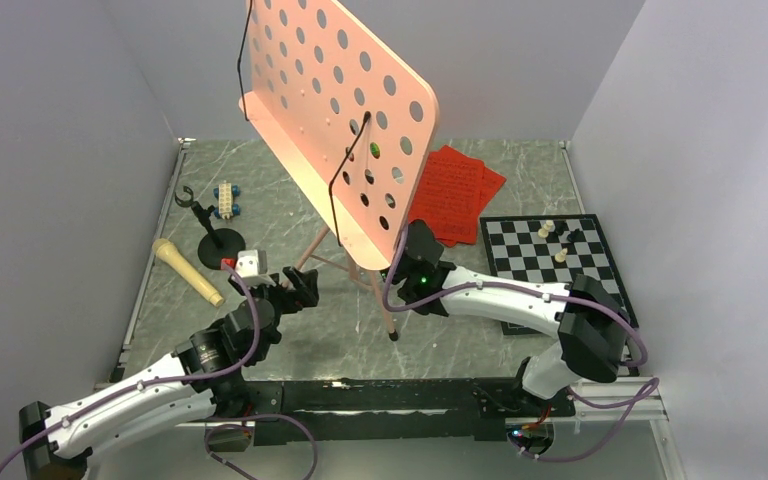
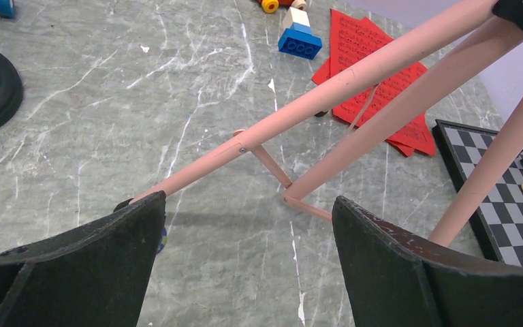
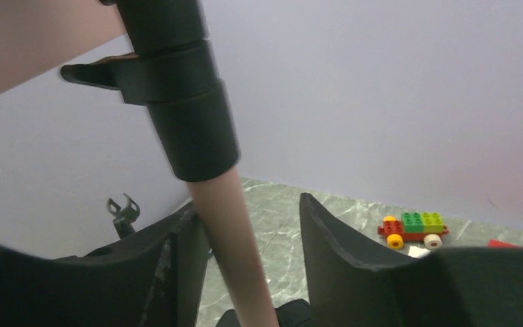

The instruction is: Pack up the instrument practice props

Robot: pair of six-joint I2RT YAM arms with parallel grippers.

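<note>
Starting out, by my reading - nothing looks packed. The stand (image 1: 340, 110) is upright at centre frame, the pages (image 1: 457, 190) lie right of it, and the mic (image 1: 188, 272) and mic stand (image 1: 215, 235) sit at left on the surface (image 1: 290, 340). The top view alone places all four. The wrist views show the grips: the left tool (image 2: 248, 204) gapes wide above the legs (image 2: 327, 88), holding nothing, while the right tool (image 3: 245, 211) straddles the pole (image 3: 231, 231) - one finger touching, a gap at the other.

Pale pink music-stand desk (image 1: 345, 110) dotted with round holes, red sheet-music pages (image 1: 457, 192) with dark print, beige foam-headed microphone (image 1: 188, 272), black round-base mic stand (image 1: 220, 245), black-and-white chequered chessboard (image 1: 525, 270), grey-green marbled tabletop (image 1: 360, 330) veined white, red-green-yellow toy block car (image 3: 412, 228)
</note>
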